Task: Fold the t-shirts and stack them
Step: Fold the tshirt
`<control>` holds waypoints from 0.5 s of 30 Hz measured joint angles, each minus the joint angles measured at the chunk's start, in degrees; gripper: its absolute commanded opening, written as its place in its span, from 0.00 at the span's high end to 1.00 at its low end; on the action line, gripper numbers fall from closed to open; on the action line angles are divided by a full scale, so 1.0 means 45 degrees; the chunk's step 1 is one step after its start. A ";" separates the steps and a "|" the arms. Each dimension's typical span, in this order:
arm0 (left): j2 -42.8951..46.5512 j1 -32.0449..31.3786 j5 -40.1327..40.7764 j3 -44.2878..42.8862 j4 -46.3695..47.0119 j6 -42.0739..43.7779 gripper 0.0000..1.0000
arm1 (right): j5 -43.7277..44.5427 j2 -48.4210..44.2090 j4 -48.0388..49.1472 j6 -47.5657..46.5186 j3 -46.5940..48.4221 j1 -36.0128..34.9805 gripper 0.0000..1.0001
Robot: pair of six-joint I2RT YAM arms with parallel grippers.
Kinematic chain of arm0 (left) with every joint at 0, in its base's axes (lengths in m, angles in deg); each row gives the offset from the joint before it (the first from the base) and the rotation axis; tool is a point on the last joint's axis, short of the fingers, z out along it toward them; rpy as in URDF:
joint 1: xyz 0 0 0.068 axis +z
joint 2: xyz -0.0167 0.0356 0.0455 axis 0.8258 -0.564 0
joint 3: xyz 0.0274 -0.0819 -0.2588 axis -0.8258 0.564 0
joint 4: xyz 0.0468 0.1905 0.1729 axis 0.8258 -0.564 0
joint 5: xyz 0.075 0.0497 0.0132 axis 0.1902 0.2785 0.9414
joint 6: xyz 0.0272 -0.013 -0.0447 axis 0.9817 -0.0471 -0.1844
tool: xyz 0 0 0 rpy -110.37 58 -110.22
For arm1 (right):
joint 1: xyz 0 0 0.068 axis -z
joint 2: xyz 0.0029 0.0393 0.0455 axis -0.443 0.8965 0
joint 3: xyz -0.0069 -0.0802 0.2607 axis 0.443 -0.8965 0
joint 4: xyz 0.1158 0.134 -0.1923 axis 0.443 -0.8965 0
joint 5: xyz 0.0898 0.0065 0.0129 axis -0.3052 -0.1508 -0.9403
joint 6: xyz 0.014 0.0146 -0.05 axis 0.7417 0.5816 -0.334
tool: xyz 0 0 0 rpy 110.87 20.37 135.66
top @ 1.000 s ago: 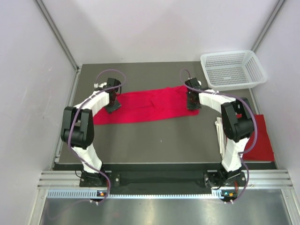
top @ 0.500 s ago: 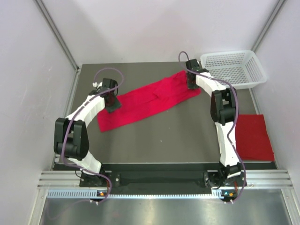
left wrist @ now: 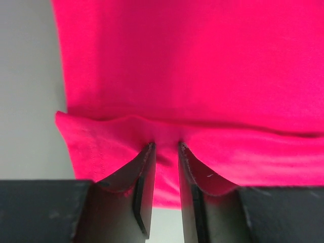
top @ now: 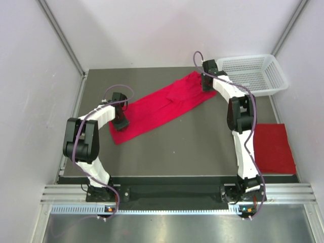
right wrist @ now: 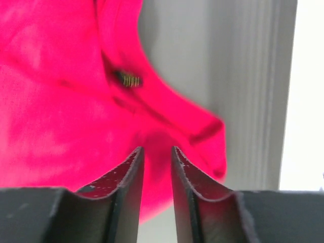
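A red t-shirt (top: 157,105), folded into a long band, lies slanted across the table from near left to far right. My left gripper (top: 120,122) is slightly open over its near-left end; in the left wrist view the fingers stand apart over the red cloth (left wrist: 202,76). My right gripper (top: 206,85) is slightly open at the far-right end; in the right wrist view the fingers stand apart over the cloth (right wrist: 61,111) by the collar with its label (right wrist: 129,79). A second red t-shirt (top: 273,148) lies folded at the near right.
A white mesh basket (top: 251,74) stands at the far right corner, just right of my right gripper. White walls close in the table (top: 177,147) on three sides. The arm bases are at the near edge.
The band has swung from lying level to slanted. My right gripper pulled its end toward the far edge by the basket; my left gripper drew its end slightly nearer. Both are slightly open at the cloth.
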 measured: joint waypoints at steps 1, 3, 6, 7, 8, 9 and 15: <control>-0.0160 0.0044 0.0117 0.0039 -0.0005 -0.0068 0.69 | -0.0097 -0.0301 0.0034 0.0024 -0.0369 0.0000 0.68; -0.0204 0.0107 0.0325 0.0117 0.0044 -0.0257 0.69 | -0.0277 -0.1078 0.0034 0.0121 -0.1112 0.0000 0.64; 0.0034 0.0117 0.0602 0.0505 0.0321 -0.0636 0.68 | -0.0636 -0.2589 0.0418 0.0646 -0.2399 0.0000 0.51; 0.0131 0.0112 0.0670 0.0646 0.0432 -0.0763 0.67 | -0.0797 -0.3084 0.0466 0.0903 -0.2725 0.0000 0.46; 0.0253 0.0112 0.0763 0.0797 0.0505 -0.0894 0.67 | -0.0899 -0.3478 0.0597 0.1151 -0.2997 0.0000 0.45; 0.0369 0.0112 0.0894 0.0957 0.0573 -0.1010 0.68 | -0.1049 -0.3939 0.0821 0.1530 -0.3351 0.0000 0.44; 0.1015 0.0107 0.1540 0.1744 0.0729 -0.1666 0.67 | -0.1574 -0.5761 0.2414 0.4420 -0.6013 0.0000 0.43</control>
